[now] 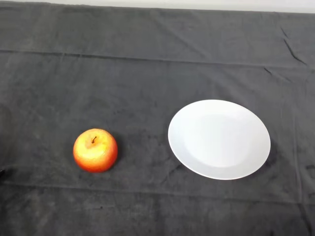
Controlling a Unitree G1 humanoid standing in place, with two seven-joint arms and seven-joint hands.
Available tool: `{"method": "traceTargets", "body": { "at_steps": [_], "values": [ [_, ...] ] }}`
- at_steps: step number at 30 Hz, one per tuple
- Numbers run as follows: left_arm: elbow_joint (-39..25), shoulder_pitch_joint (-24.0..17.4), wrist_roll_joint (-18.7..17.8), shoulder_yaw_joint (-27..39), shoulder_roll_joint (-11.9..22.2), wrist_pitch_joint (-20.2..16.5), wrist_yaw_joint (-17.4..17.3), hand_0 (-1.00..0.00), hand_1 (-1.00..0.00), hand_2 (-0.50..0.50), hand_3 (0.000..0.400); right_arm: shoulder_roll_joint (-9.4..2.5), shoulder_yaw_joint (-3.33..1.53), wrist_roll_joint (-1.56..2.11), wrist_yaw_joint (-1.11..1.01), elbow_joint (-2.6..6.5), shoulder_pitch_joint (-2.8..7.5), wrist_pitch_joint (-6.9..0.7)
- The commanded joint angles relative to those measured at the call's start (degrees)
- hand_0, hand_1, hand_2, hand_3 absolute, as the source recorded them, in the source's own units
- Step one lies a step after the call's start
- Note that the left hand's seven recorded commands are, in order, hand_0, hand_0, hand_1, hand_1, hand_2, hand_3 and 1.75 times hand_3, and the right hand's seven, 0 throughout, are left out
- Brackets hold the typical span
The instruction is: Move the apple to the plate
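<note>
A red and yellow apple (pixel 95 150) stands stem up on the dark cloth at the lower left of the head view. To its right, a short gap away, lies a white round plate (pixel 219 139) with nothing on it.
The dark cloth (pixel 147 73) covers the whole table, with creases across the back and front. A pale strip runs along the table's far edge at the top of the view.
</note>
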State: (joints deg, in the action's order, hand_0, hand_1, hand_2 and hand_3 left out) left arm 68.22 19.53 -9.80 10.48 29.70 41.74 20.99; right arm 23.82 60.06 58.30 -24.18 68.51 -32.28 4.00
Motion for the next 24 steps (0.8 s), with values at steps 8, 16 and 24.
{"method": "traceTargets", "body": {
  "at_steps": [8,16,24],
  "values": [
    [1.59,2.75,1.48,2.0,0.44,1.95,-0.83,0.0,0.0,0.0,0.0,0.71,0.83,0.68,-0.15,-0.59,0.44,0.36],
    [1.23,3.54,2.6,1.97,0.41,2.74,-0.83,0.0,0.0,0.0,0.0,0.72,0.83,0.68,-0.15,-0.59,0.44,0.36],
    [-2.42,4.23,5.1,0.39,-0.82,2.21,0.88,0.0,0.0,0.0,0.0,0.71,0.83,0.68,-0.15,-0.6,0.44,0.36]
  ]
}}
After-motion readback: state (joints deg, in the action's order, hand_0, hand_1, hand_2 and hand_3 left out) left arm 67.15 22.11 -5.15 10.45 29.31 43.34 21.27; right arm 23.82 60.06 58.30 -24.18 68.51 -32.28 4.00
